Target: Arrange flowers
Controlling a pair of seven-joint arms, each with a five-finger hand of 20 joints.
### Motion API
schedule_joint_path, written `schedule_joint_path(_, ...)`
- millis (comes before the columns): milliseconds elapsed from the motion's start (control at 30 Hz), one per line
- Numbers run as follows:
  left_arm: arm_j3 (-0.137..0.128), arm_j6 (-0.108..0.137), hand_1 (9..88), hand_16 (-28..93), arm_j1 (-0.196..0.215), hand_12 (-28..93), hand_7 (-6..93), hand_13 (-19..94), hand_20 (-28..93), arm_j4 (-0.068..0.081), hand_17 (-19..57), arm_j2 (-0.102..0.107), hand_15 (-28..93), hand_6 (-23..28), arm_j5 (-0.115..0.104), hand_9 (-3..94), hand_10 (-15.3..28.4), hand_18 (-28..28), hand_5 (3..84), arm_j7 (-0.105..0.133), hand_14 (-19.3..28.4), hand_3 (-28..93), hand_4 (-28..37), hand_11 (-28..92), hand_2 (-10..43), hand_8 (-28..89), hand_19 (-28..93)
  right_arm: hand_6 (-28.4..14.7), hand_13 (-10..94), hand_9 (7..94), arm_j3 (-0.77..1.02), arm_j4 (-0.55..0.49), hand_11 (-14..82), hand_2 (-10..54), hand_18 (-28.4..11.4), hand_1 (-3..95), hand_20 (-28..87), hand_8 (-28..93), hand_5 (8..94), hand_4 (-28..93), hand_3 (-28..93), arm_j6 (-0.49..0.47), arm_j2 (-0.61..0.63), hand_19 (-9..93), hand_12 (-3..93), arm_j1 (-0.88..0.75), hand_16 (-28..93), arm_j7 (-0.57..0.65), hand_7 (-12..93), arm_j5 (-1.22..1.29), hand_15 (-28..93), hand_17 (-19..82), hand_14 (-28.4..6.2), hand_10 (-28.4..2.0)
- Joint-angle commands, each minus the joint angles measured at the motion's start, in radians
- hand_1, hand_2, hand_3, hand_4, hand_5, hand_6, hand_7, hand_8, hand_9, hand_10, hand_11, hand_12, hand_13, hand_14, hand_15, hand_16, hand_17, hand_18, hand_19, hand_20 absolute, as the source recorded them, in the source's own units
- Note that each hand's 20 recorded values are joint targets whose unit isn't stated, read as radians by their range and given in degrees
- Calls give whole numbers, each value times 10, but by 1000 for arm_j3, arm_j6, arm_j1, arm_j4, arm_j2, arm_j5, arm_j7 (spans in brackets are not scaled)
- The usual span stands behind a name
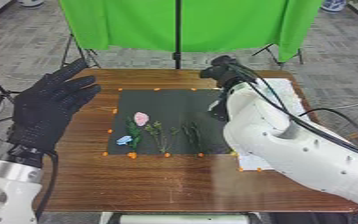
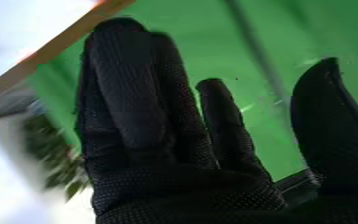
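black-gloved right hand (image 2: 158,185)'s released and empty, so imo the pink-petalled, green-stemmed flower (image 1: 141,119) is best pinched low down, then lifted gently.

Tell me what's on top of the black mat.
A pink flower, a blue flower and green sprigs lie on the black mat. The right arm covers part of its right side, hiding whatever may be there.
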Motion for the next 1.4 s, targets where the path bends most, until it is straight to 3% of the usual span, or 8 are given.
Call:
schedule_joint_path(33, -3, 27, 212, -76, 27, 126, 145, 205, 208, -10, -160, -28, 492, 84, 4, 311, 208, 224, 374, -8, 280, 757, -258, 284, 69, -95, 446, -76, 754, 715, 211, 16, 213, 79, -269, 221, -159, -96, 427, -197, 716, -77, 80, 896, 138, -172, 110, 171, 88, -43, 631, 358, -160, -221)
schedule_joint_path(200, 1, 35, 215, -75, 34, 127, 144, 208, 211, -15, -154, -35, 493, 90, 2, 319, 212, 224, 373, -7, 281, 761, -257, 287, 70, -94, 456, -95, 813, 767, 301, 42, 216, 75, -266, 235, -190, -96, 440, -194, 699, -115, 98, 926, 140, -243, 114, 235, 77, -52, 613, 424, -144, -222)
schedule_joint_path(300, 7, 28, 216, -75, 23, 126, 145, 211, 216, -12, -146, -42, 494, 94, 7, 325, 214, 225, 374, -15, 282, 764, -257, 288, 71, -94, 467, -100, 854, 815, 321, 67, 238, 69, -254, 244, -209, -93, 445, -189, 691, -139, 112, 931, 150, -264, 127, 274, 69, -59, 608, 456, -127, -207)
schedule_joint_path(500, 18, 40, 220, -76, 13, 125, 147, 215, 226, -12, -134, -43, 498, 95, 4, 329, 216, 227, 375, -19, 283, 769, -251, 289, 72, -94, 486, -112, 886, 852, 336, 125, 240, 55, -246, 264, -238, -89, 435, -182, 681, -168, 131, 932, 155, -273, 143, 292, 57, -16, 586, 490, -113, -202)
schedule_joint_path(633, 24, 38, 223, -77, 0, 125, 148, 217, 229, -10, -133, -44, 502, 96, 6, 330, 216, 228, 376, -27, 283, 771, -249, 290, 71, -95, 490, -106, 889, 844, 334, 160, 223, 42, -236, 276, -271, -88, 412, -184, 682, -187, 150, 930, 149, -270, 146, 299, 53, 14, 573, 506, -112, -207)
schedule_joint_path(1100, 26, 39, 232, -81, 12, 124, 151, 224, 233, -13, -123, -42, 507, 98, -1, 335, 216, 239, 378, -10, 284, 772, -236, 294, 71, -97, 503, -70, 883, 801, 309, 228, 188, 1, -213, 302, -283, -95, 380, -190, 675, -263, 166, 883, 134, -250, 141, 287, 69, 94, 551, 545, -109, -221)
schedule_joint_path(1400, 35, 33, 233, -83, 3, 122, 152, 232, 233, -8, -119, -35, 511, 98, -5, 337, 218, 241, 378, -10, 284, 773, -232, 299, 70, -98, 512, -47, 858, 738, 272, 257, 165, -16, -197, 332, -283, -100, 437, -192, 676, -268, 173, 869, 127, -227, 139, 282, 85, 118, 571, 565, -108, -232)
